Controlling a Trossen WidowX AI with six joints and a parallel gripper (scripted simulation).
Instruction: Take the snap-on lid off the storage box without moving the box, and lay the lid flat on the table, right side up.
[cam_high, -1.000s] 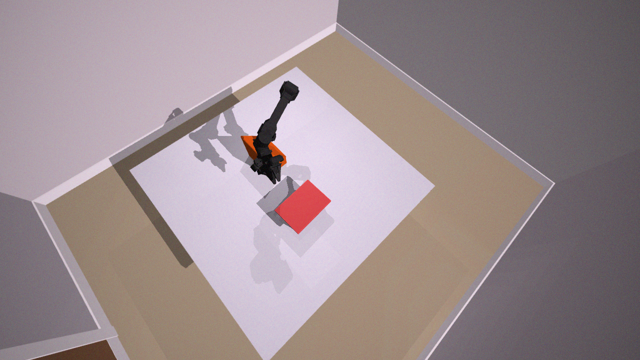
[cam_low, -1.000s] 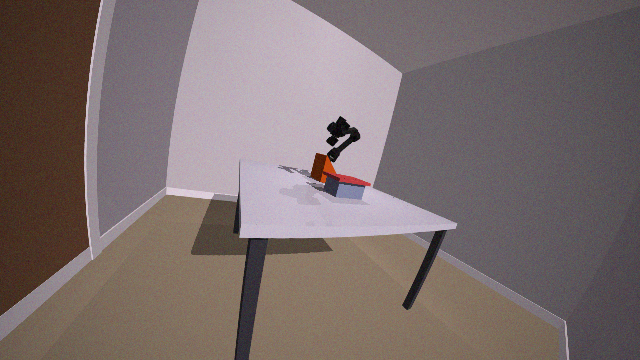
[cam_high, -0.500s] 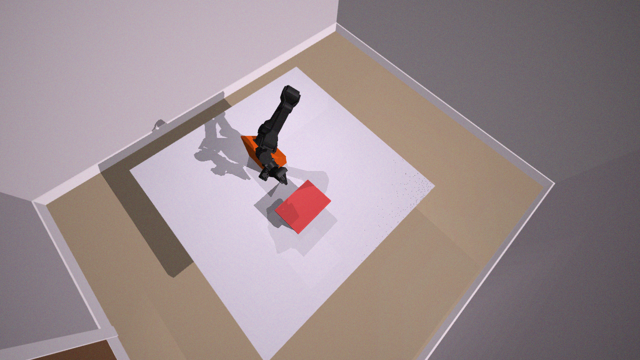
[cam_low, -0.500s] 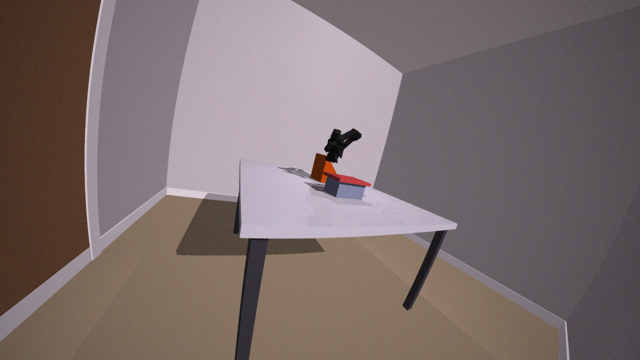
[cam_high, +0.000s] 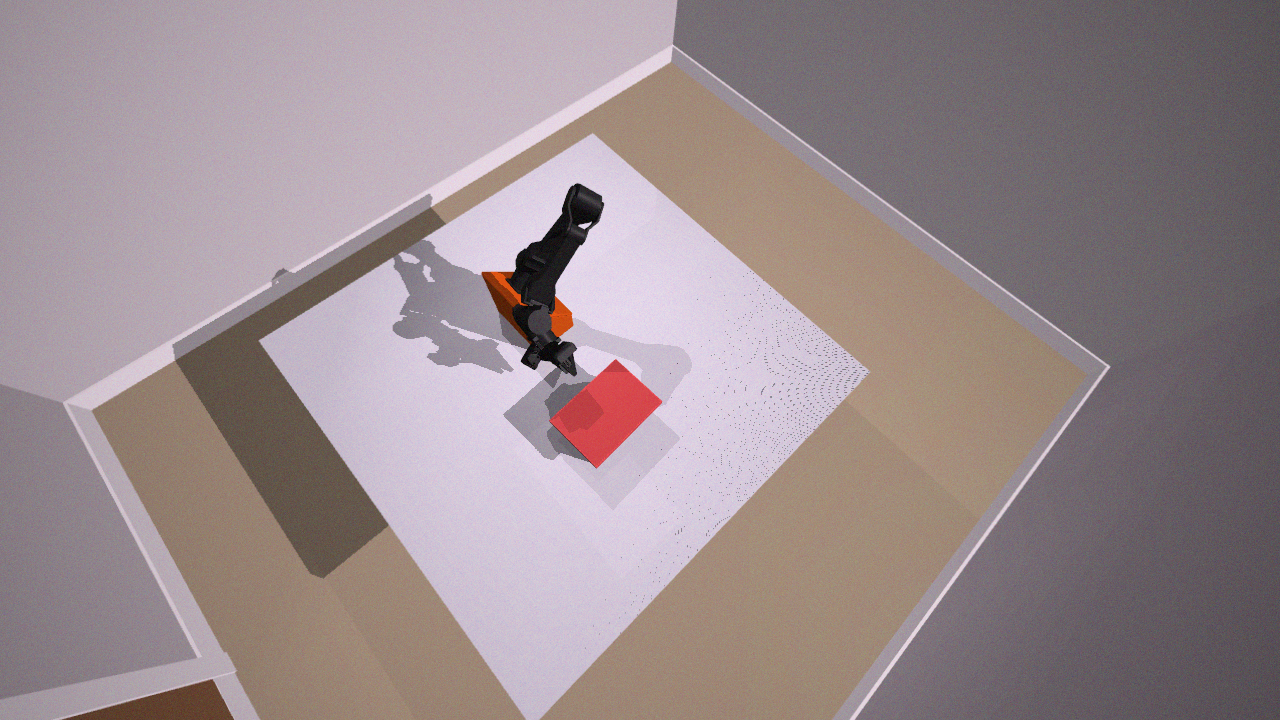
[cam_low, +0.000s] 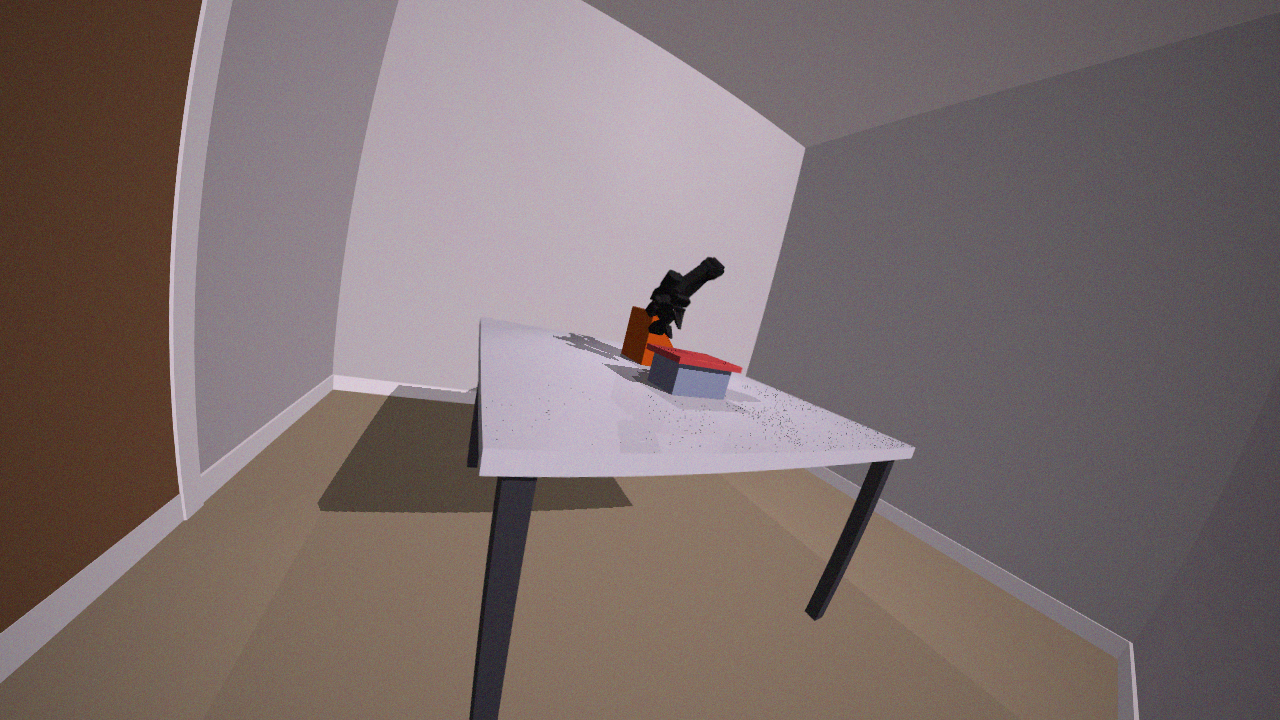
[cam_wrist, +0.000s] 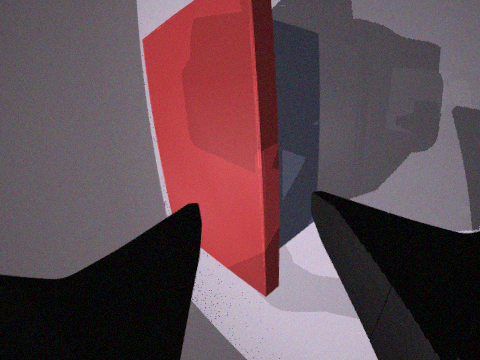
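Observation:
The red lid (cam_high: 617, 416) (cam_low: 699, 360) (cam_wrist: 225, 185) sits on top of the blue-grey storage box (cam_low: 701, 384) (cam_wrist: 300, 105), its rim jutting past the box walls. The box stands on the white table (cam_high: 447, 501) (cam_low: 554, 420). My gripper (cam_high: 570, 365) (cam_low: 665, 334) (cam_wrist: 256, 207) is partly open with nothing held. It is beside the lid, on the side toward the orange block, at about lid height or slightly above. In the wrist view the lid's edge appears upright between the two fingertips, with a gap on each side. The top view hides most of the box under the lid.
An orange wedge-shaped block (cam_high: 560, 318) (cam_low: 636, 334) stands on the table behind the gripper, at the foot of the black arm (cam_high: 556, 255) (cam_low: 684, 284). The arm's shadow falls across part of the lid and table.

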